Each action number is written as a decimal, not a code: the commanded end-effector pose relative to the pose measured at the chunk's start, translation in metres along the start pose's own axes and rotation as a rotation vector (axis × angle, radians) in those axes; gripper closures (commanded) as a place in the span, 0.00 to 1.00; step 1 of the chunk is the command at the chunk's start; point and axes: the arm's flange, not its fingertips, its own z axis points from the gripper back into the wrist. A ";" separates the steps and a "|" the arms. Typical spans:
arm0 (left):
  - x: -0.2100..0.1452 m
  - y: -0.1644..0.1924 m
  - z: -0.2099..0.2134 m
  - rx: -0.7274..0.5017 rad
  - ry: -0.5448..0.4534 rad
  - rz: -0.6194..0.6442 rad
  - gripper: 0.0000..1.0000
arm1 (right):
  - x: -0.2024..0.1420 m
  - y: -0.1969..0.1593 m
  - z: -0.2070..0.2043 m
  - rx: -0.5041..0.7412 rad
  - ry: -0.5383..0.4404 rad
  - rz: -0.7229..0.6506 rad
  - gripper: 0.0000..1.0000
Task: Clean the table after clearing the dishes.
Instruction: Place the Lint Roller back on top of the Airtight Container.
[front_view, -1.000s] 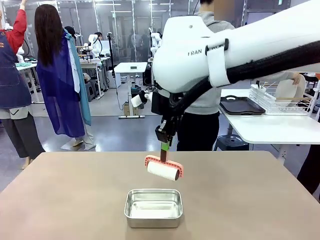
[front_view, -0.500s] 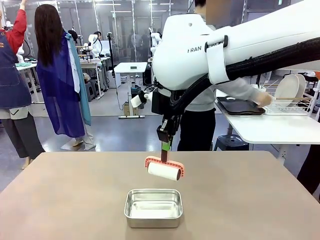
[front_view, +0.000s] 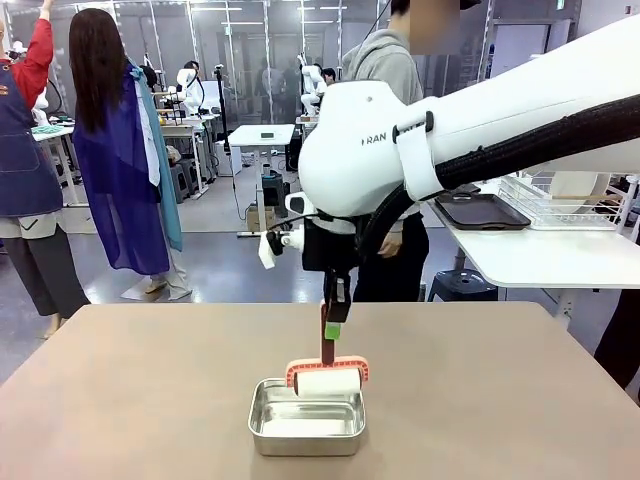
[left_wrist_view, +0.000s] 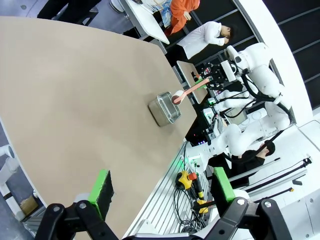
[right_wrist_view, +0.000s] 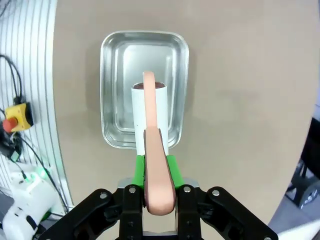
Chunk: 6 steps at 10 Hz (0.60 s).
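Roller over pan, table centre.

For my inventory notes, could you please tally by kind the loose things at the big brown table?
Steel pan: 1
Lint roller, held above the pan: 1
Total: 2

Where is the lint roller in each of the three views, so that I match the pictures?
Front view: lint roller low at centre, over the steel pan.
Left wrist view: right of centre, small, beside the pan.
Right wrist view: centre, held by the right gripper.
Shared landmark: the pan.
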 end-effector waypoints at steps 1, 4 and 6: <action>-0.004 -0.006 -0.001 0.003 -0.003 0.005 0.00 | -0.011 -0.008 -0.006 0.063 -0.045 0.047 0.79; -0.004 -0.006 -0.001 0.003 -0.003 0.005 0.00 | 0.010 -0.027 -0.024 0.119 -0.009 0.044 0.79; -0.004 -0.006 -0.001 0.003 -0.003 0.005 0.00 | 0.012 -0.035 -0.032 0.144 -0.029 0.002 0.79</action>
